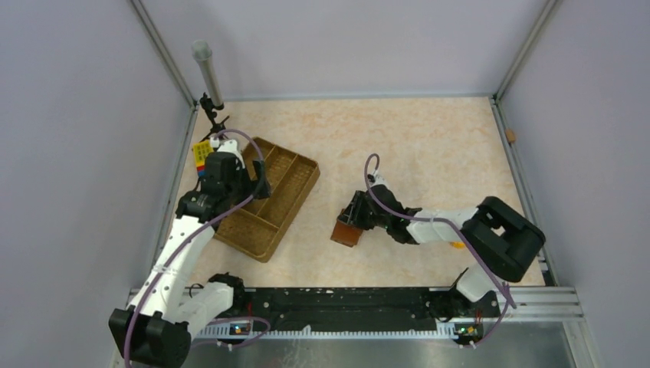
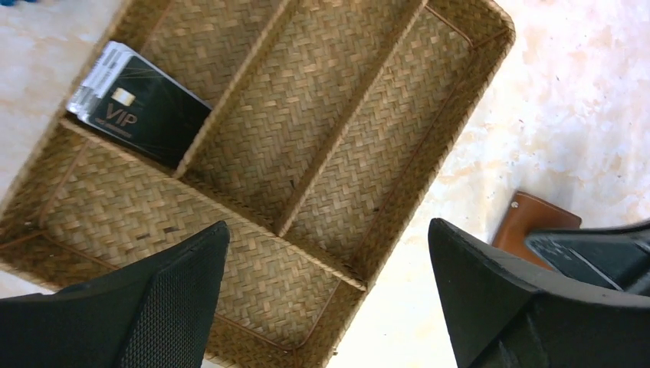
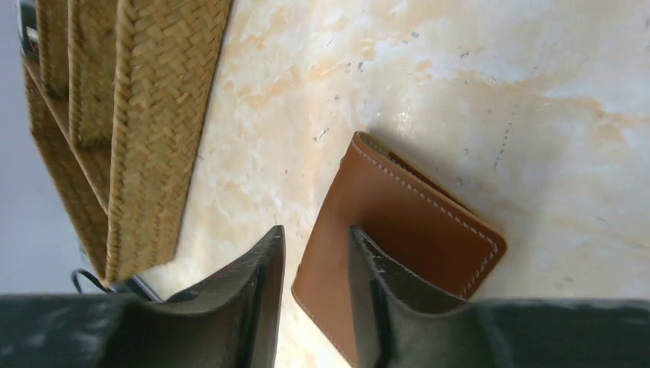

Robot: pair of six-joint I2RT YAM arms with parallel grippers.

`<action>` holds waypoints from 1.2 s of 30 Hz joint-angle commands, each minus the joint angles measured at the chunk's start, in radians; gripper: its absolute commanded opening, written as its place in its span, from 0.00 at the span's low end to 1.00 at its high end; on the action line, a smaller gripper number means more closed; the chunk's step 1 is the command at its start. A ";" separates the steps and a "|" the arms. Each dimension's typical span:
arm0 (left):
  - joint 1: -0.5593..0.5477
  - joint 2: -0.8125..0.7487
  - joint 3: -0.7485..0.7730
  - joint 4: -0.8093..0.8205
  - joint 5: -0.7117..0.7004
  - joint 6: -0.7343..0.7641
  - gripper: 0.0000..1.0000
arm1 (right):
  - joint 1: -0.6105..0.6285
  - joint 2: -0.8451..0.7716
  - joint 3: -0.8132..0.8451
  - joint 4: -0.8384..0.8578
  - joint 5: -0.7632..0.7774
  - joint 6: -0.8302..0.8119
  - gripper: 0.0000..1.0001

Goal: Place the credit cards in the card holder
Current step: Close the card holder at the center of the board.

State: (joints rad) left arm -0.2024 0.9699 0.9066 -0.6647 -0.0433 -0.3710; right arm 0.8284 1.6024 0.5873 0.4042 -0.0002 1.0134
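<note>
At the far left a yellow and blue block (image 1: 201,153) sits by the wall, just beside the woven tray (image 1: 276,222). My left pincer (image 1: 259,186) hangs over that tray with its fingers spread wide and nothing between them. In my left wrist view the gap between them shows the tray's weave and some bare table. One card (image 2: 142,103) is in the tray: black, with "VIP" printed on it and a pale strip at one end. It lies in the outermost long compartment, against the outer wall and near the cross divider. The other long compartments show only basketwork. Right of the tray, a little way off on the marbled table (image 1: 429,153), lies the brown leather card holder (image 1: 346,232), flat, with its pale stitching facing up. My right pincer (image 1: 354,217) is down on it from the right, its jaws parted by a narrow gap and gripping nothing. In my right wrist view one finger (image 3: 257,299) stands over bare table just off the holder's long edge. The other finger (image 3: 391,307) stands over the leather itself, so that edge shows in the gap. I cannot tell whether that finger actually touches the holder.
</note>
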 commanded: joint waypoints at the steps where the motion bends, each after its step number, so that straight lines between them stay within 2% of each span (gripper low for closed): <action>1: 0.010 -0.052 -0.018 0.036 -0.088 0.027 0.99 | 0.005 -0.174 0.081 -0.301 0.015 -0.220 0.45; 3: 0.013 -0.068 -0.023 0.036 -0.104 0.027 0.99 | 0.005 -0.250 0.112 -0.391 0.050 -0.277 0.57; 5: 0.015 -0.087 -0.029 0.038 -0.115 0.024 0.99 | -0.007 -0.316 0.134 -0.497 0.081 -0.334 0.62; 9: 0.017 -0.109 -0.038 0.035 -0.138 0.021 0.99 | -0.063 -0.445 0.148 -0.695 0.183 -0.363 0.64; 12: 0.017 -0.133 -0.043 0.031 -0.165 0.026 0.99 | -0.098 -0.553 0.133 -0.814 0.315 -0.363 0.70; 15: 0.016 -0.164 -0.054 0.039 -0.179 0.036 0.99 | -0.107 -0.638 0.105 -0.873 0.475 -0.374 0.72; 18: 0.015 -0.196 -0.072 0.063 -0.167 0.042 0.99 | -0.107 -0.695 0.058 -0.839 0.525 -0.444 0.73; 21: 0.015 -0.217 -0.087 0.081 -0.124 0.048 0.99 | -0.107 -0.691 0.049 -0.787 0.428 -0.495 0.68; 25: 0.014 -0.219 -0.117 0.123 0.063 0.088 0.99 | -0.097 -0.611 0.041 -0.691 0.241 -0.436 0.58; 28: 0.014 -0.194 -0.116 0.121 0.106 0.098 0.97 | -0.014 -0.496 0.075 -0.652 0.270 -0.395 0.53; 31: 0.014 -0.191 -0.115 0.120 0.127 0.099 0.97 | 0.058 -0.345 0.140 -0.634 0.291 -0.386 0.43; 36: 0.013 -0.201 -0.119 0.125 0.125 0.106 0.98 | 0.097 -0.179 0.217 -0.606 0.285 -0.378 0.32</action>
State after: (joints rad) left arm -0.1905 0.7822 0.7906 -0.5915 0.0502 -0.2863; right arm 0.9047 1.3552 0.7193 -0.2729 0.2878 0.6155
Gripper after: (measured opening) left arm 0.974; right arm 0.351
